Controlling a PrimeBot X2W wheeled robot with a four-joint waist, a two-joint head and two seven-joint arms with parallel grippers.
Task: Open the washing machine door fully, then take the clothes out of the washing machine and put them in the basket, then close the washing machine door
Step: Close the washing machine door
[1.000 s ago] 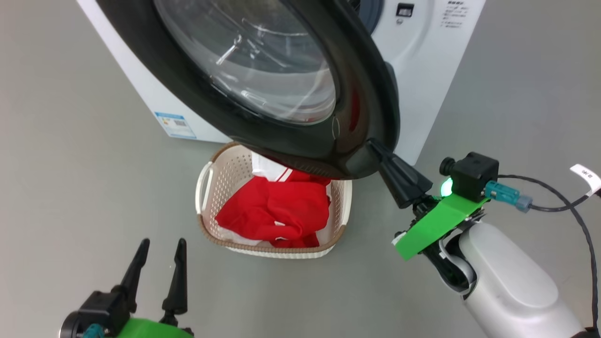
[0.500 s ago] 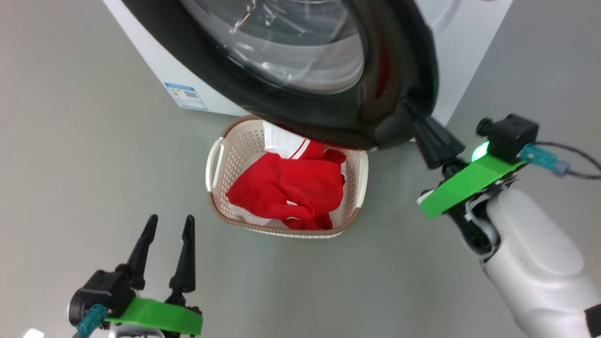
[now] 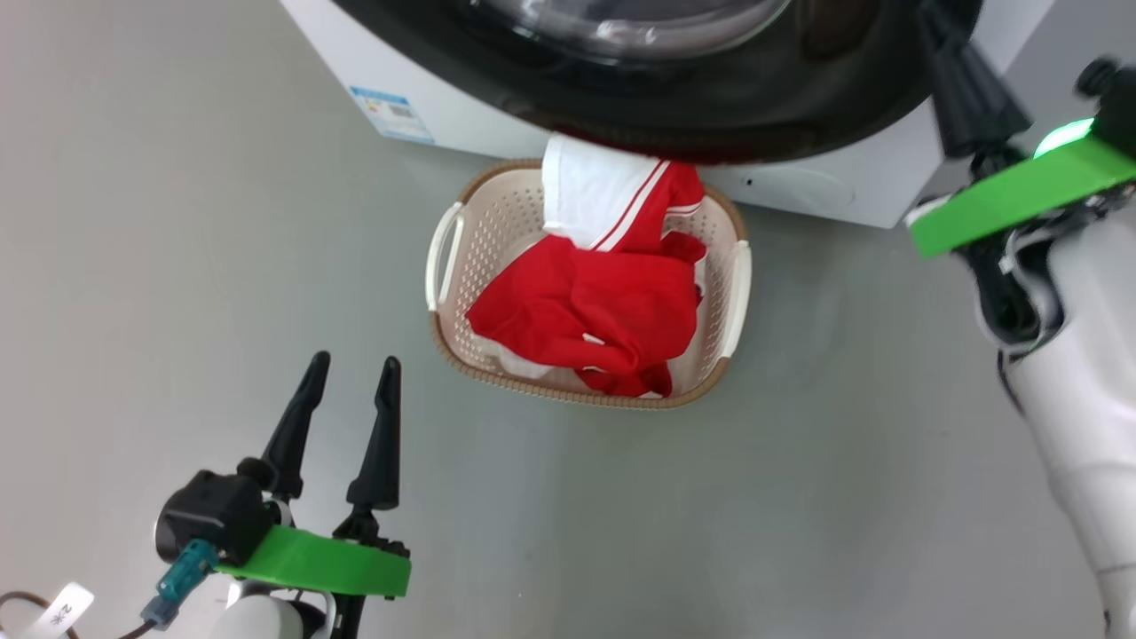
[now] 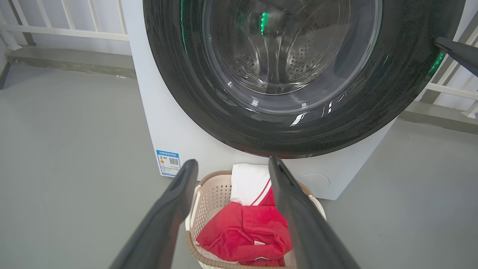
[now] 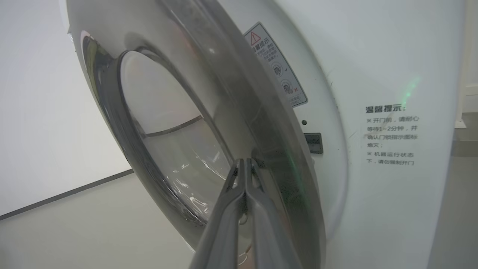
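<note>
The washing machine door (image 3: 710, 124), black-rimmed with a glass bowl, stands almost against the white washing machine (image 3: 461, 124), with a narrow gap at its free edge (image 5: 261, 112). My right gripper (image 3: 945, 44) is shut with nothing in it. Its joined fingertips (image 5: 244, 161) press on the door's outer rim. The cream basket (image 3: 550, 393) sits on the floor right under the door. It holds the red clothes (image 3: 603, 311), and a white panel of them reaches up to the door's lower rim. My left gripper (image 3: 355, 362) hangs open and empty, short of the basket (image 4: 209, 177).
Grey floor spreads around the basket on all sides but the machine's. The blue energy sticker (image 3: 390, 111) and round service flap (image 3: 790, 191) mark the machine's lower front. A white railing (image 4: 63, 33) on a low ledge runs behind the machine. My right forearm (image 3: 1083, 399) stands right of the basket.
The door has swung closer to the machine's front, with my right gripper following on its rim. The head camera has shifted. My left gripper stays open.
</note>
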